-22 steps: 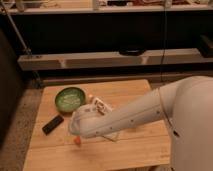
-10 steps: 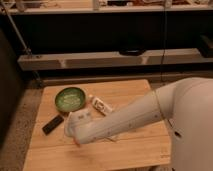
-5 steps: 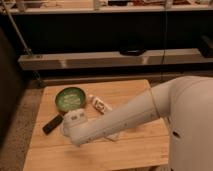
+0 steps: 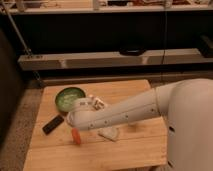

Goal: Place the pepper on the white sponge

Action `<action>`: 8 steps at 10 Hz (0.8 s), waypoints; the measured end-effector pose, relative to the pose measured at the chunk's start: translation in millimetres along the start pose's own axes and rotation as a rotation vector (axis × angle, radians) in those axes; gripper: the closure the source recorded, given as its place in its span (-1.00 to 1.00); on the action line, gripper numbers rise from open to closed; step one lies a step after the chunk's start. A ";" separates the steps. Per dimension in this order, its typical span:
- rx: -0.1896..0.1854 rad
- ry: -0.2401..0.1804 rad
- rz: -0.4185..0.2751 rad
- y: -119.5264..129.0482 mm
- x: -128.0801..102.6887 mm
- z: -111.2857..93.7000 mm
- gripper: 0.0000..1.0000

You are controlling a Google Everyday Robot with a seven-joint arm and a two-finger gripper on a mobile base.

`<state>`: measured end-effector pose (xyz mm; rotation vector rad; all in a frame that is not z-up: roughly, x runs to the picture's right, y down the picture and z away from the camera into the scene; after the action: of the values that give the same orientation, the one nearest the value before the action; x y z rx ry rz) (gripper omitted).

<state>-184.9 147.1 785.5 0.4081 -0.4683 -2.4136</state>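
The pepper [image 4: 76, 136] is a small orange-red piece at the front left of the wooden table [image 4: 135, 150], directly under the end of my arm. My gripper [image 4: 75, 128] points down at it from just above, and the white wrist covers most of the gripper. The pepper is not held but resting on the wood. The white sponge [image 4: 109, 133] lies flat on the table a short way right of the pepper, partly under my forearm.
A green bowl [image 4: 69, 98] sits at the back left of the table. A white tube-shaped bottle [image 4: 98, 103] lies beside it. A black bar [image 4: 52, 124] lies near the left edge. Dark shelving runs behind the table.
My arm's end has swung slightly to the left and back over the pepper. The pepper has stayed in about the same spot, and the sponge has not moved.
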 end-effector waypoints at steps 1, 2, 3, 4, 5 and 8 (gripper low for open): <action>-0.005 -0.024 0.038 7.0 -4.9 6.3 -0.60; -0.025 -0.068 0.036 9.0 -6.4 11.4 -0.60; -0.053 -0.108 0.007 6.1 -7.7 13.2 -0.60; -0.067 -0.134 -0.029 -2.8 -9.4 14.6 -0.60; -0.075 -0.169 -0.045 -6.3 -21.8 15.1 -0.60; -0.015 -0.195 -0.076 -28.6 -38.2 18.5 -0.60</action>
<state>-178.8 196.8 796.3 0.1875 -0.5274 -2.5413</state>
